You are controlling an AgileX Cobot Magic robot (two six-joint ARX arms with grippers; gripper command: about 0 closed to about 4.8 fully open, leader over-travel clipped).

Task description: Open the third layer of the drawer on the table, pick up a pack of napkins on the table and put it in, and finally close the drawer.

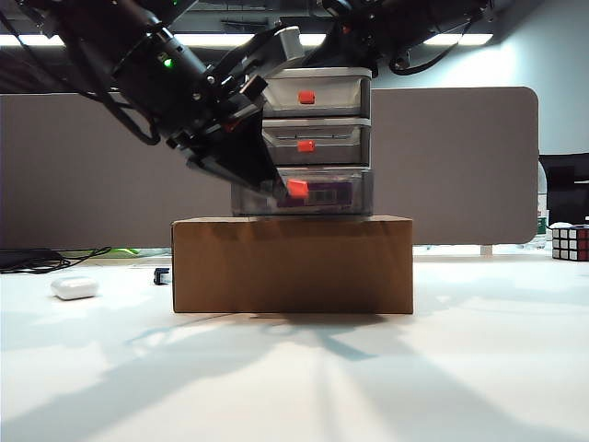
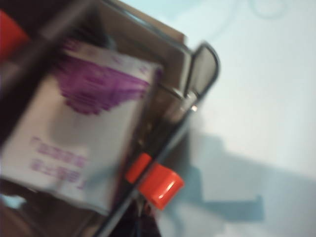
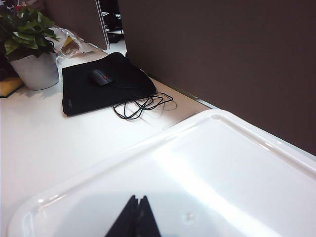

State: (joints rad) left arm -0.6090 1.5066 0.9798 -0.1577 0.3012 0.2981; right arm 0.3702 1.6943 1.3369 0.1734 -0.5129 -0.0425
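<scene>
The drawer (image 1: 317,92) stands on a brown cardboard box (image 1: 293,267) on the table (image 1: 294,368). Its third layer (image 1: 340,193) is pulled well out from under the two above. The pack of napkins (image 2: 84,128), purple and white, lies inside it and shows as a purple patch (image 1: 333,193) through the front. My left gripper (image 1: 276,184) is shut, its dark tips (image 2: 143,222) right at the red handle (image 2: 160,185), not around it. The left wrist view is blurred. My right gripper (image 3: 137,200) is shut and hovers over the cabinet's white top (image 3: 222,163).
A small white rounded case (image 1: 74,288) lies on the table at the left, a Rubik's cube (image 1: 571,244) at the far right. A grey partition (image 1: 460,166) runs behind. The right wrist view shows a black pad with a mouse (image 3: 101,77) and a potted plant (image 3: 29,49).
</scene>
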